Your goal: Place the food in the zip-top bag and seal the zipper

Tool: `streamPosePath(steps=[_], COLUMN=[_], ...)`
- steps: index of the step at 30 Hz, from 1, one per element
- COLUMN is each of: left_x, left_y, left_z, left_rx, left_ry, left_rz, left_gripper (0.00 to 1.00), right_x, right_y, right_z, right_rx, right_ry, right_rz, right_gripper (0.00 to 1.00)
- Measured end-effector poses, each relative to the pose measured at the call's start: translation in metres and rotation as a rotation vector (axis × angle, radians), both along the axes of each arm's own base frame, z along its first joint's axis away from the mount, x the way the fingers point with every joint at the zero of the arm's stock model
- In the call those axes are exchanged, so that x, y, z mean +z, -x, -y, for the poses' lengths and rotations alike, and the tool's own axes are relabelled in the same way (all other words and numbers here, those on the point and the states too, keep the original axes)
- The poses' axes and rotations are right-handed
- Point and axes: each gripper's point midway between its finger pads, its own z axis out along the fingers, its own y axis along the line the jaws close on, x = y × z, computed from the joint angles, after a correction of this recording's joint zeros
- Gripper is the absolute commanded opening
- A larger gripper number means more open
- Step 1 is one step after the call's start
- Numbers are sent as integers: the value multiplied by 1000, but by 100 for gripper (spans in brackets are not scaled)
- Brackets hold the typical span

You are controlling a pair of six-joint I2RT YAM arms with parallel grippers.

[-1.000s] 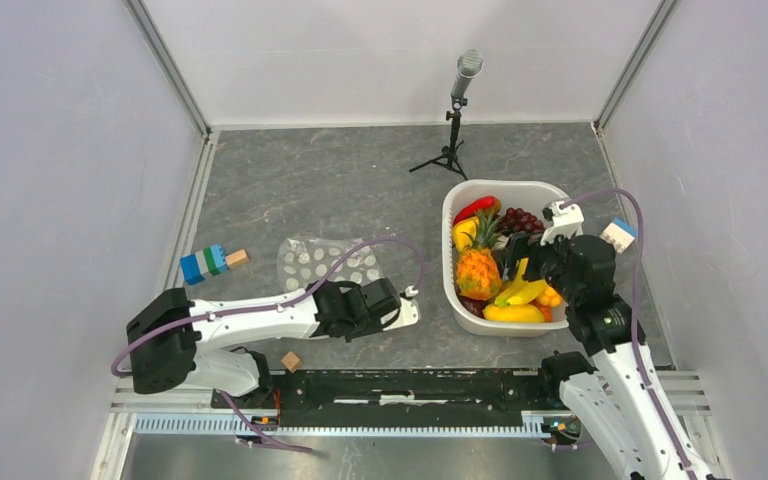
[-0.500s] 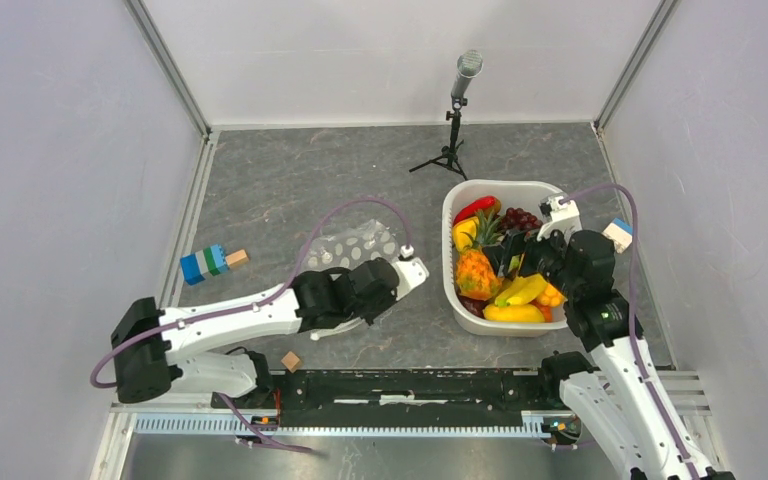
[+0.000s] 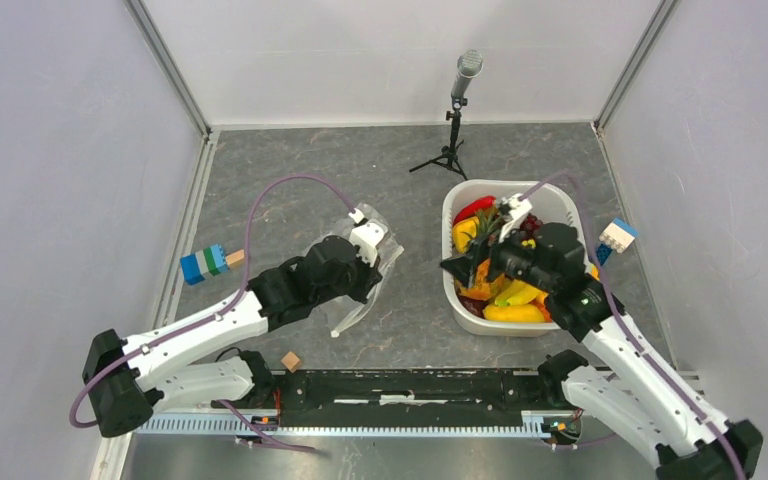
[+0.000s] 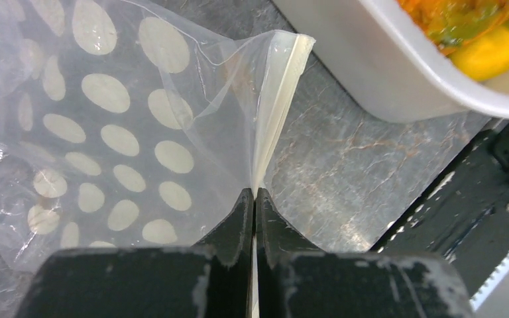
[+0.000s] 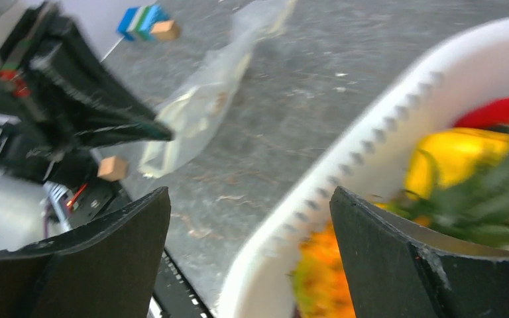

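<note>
Top view, left claw (image 3: 378, 252): clamped on the zip-top bag (image 3: 360, 303), held raised over the counter (image 3: 300, 180), just left of the white basket (image 3: 500, 185).
Top view, right claw (image 3: 463, 270): jaws spread wide and empty, poised over the basket's left side above the food (image 3: 515, 312).
Left wrist view: tips pinched tight on the zipper (image 4: 282, 93) at the bag's mouth edge (whether one layer or both, I could not tell). The dotted film sagged leftward with nothing inside.
Right wrist view: blurred. The open jaws framed the basket rim, a yellow pepper (image 5: 451, 159) and pineapple leaves (image 5: 497, 209), with the bag beyond.
Step in hand: presenting the bag while the empty right claw comes across to help open it. No food was bagged yet.
Next move: it likely called for moving the right claw left to the bag and closing on its mouth edge to open it.
</note>
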Motion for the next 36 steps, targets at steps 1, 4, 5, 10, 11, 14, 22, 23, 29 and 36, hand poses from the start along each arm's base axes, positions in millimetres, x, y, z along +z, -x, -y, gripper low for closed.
streamPosePath(steps=[1,4,5,10,11,14,22,23,29,36], left_x=[2,7,8,16,19,30,57,58,59,63], left_y=[0,0,0,2,2,2,2,2,1,-1], left_z=[1,4,4,4,4,1,-5,-4,-7,-15], left_rx=[6,17,24,59,66,93,166,172,223,269], left_ry=[22,68,79,134,150,191,283,291,316,333], left_rz=[-9,-28,-37,-60,-61,-64,-86,-89,-114,-109], left_gripper=[2,2,2,2,2,2,2,2,2,3], right_x=[1,2,3,-3,-8,-24,-38,-37,-49,-56], right_y=[6,21,23,35,39,54,62,62,56,39], right_z=[-11,-35,-40,-67,-74,-94,-126,-130,-153,-158], right_rx=[35,97,100,135,149,192,180,177,126,33], right_ry=[5,8,-1,9,25,87,131,123,123,114], right_rz=[-3,0,2,3,-2,-14,30,35,49,59], right_gripper=[92,86,86,87,87,87,77,76,62,37])
